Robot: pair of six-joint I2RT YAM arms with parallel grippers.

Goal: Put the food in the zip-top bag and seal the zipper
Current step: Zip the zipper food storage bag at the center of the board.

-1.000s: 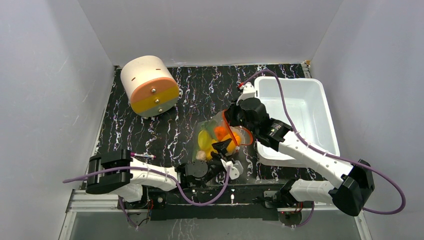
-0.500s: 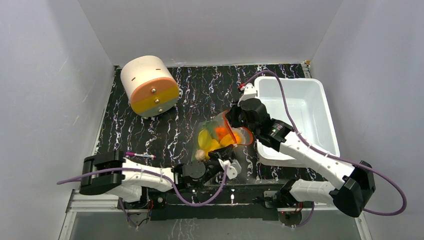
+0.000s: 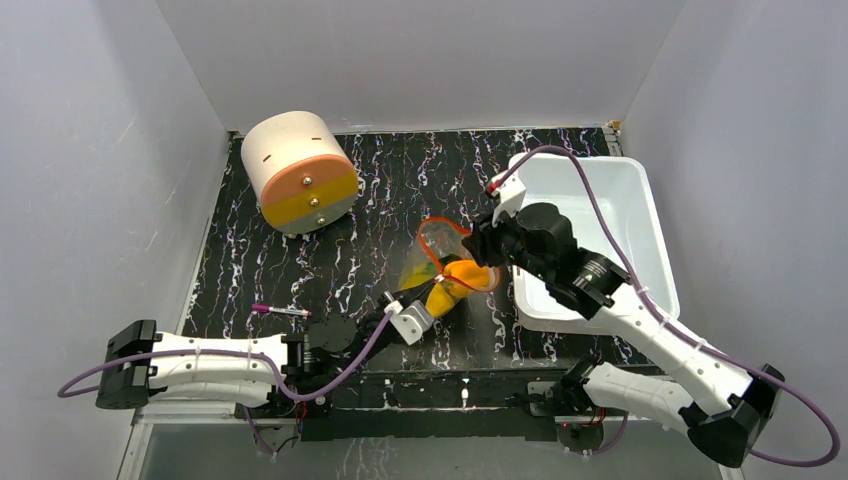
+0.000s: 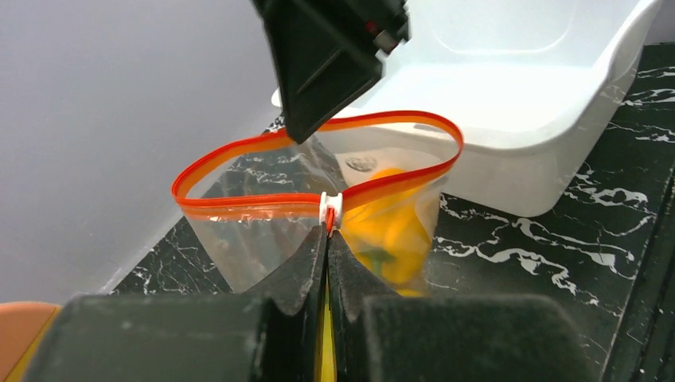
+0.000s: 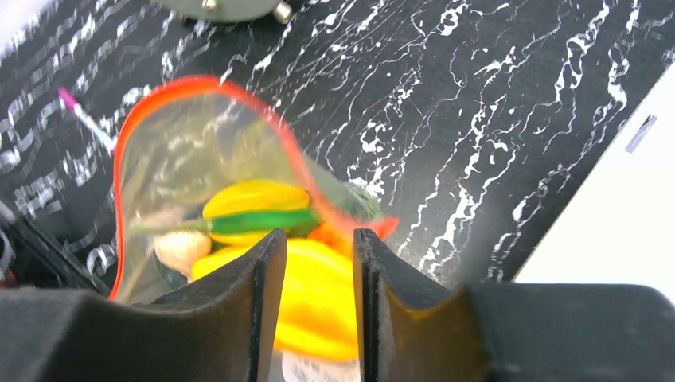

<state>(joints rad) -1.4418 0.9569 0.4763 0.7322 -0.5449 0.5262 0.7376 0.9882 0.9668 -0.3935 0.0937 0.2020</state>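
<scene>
— Where's the zip-top bag (image 3: 440, 262)?
— Straight ahead of the left gripper (image 4: 328, 235), mouth gaping; that gripper is clamped on the zipper (image 4: 255, 200) at its white slider (image 4: 330, 208); the food (image 5: 255, 211) lies inside.
— And the right gripper (image 5: 316, 263)?
— Over the mouth's far rim, fingers narrowly parted; the white tub (image 3: 600, 200) stands just beyond on the bench (image 3: 400, 170).

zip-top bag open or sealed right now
Open: the zipper gapes in a wide loop, food visible inside.
</scene>
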